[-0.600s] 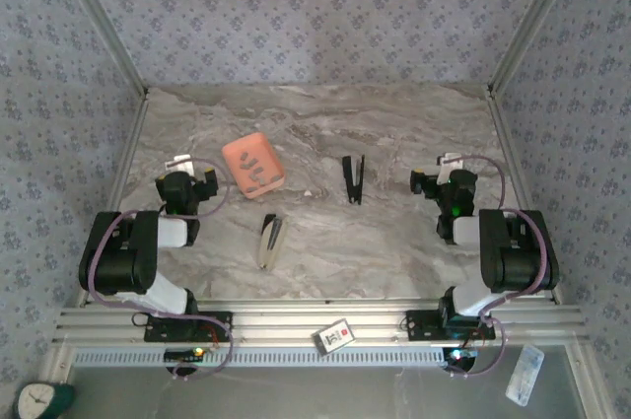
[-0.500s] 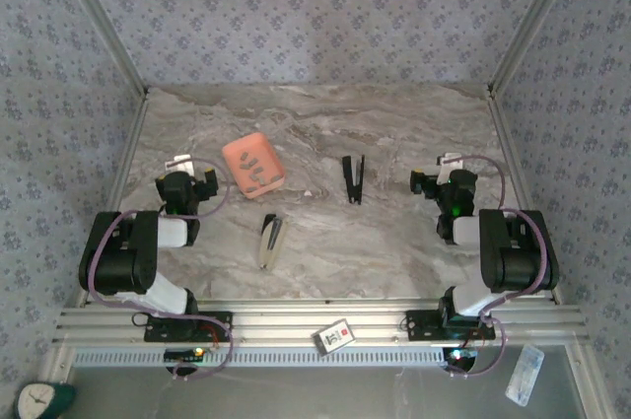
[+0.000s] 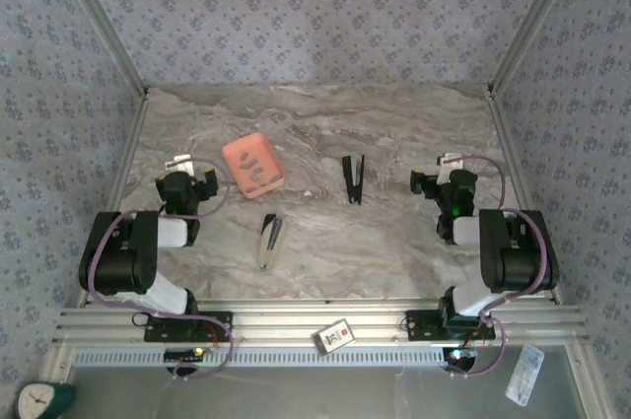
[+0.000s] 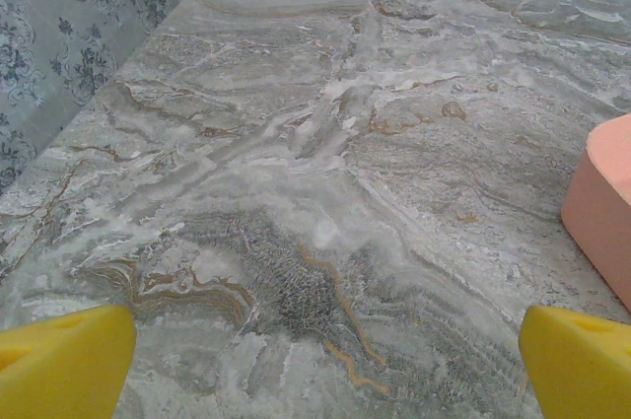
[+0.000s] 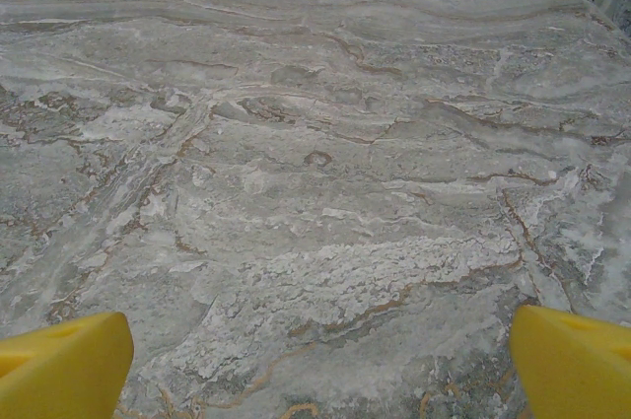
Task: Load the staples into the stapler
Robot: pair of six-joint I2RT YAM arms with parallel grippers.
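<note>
Several small grey staples (image 3: pixel 255 169) lie inside a salmon-orange tray (image 3: pixel 239 150) at the left middle of the marble table. A black stapler (image 3: pixel 352 178) lies to the tray's right, and a cream stapler (image 3: pixel 269 240) lies nearer the front. My left gripper (image 3: pixel 194 185) rests low at the left, just left of the tray, open with nothing between its yellow fingertips (image 4: pixel 61 362). The tray's corner (image 4: pixel 603 197) shows at the right edge of the left wrist view. At the right side my right gripper (image 3: pixel 437 181) is also open and empty, its fingertips (image 5: pixel 576 362) wide apart over bare marble.
Metal frame posts and patterned walls close in the table on three sides. A rail runs along the near edge with a small card (image 3: pixel 337 334) on it. The marble table (image 3: pixel 394 242) lies bare between the staplers and the right arm.
</note>
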